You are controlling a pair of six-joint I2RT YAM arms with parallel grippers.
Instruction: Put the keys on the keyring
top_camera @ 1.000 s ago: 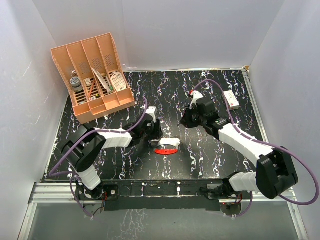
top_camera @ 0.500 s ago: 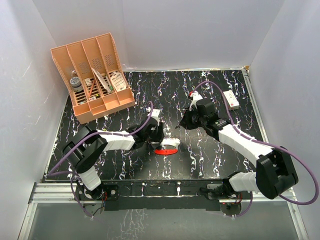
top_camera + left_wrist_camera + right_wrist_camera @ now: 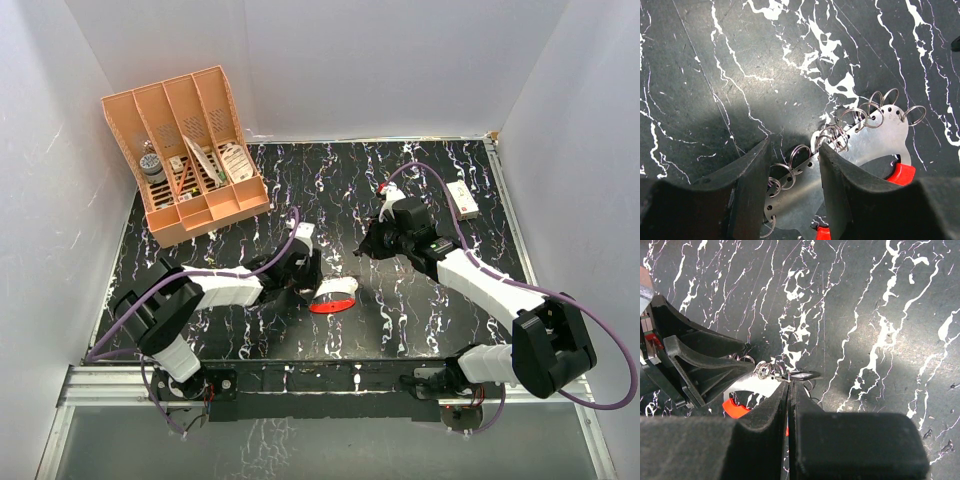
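**Right wrist view.** The keyring (image 3: 756, 384) was largely masked by the right fingers (image 3: 767, 412) in front of it and the left fingers (image 3: 705, 365) beside it. The key (image 3: 801, 375), just beside the keyring, reached the closed fingertips; contact was undeterminable.

**Left wrist view.** The keyring's lower part ran under the left fingers and off the bottom edge. Whether they pressed it was unclear.

**Top view.** The key was too small to resolve, and the keyring's end nearest the left arm lay hidden. The contents of the organizer (image 3: 205, 213), well apart from the keyring, were unidentifiable.

The left fingers (image 3: 747, 195) shifted, turning the keyring (image 3: 334, 294) slightly.
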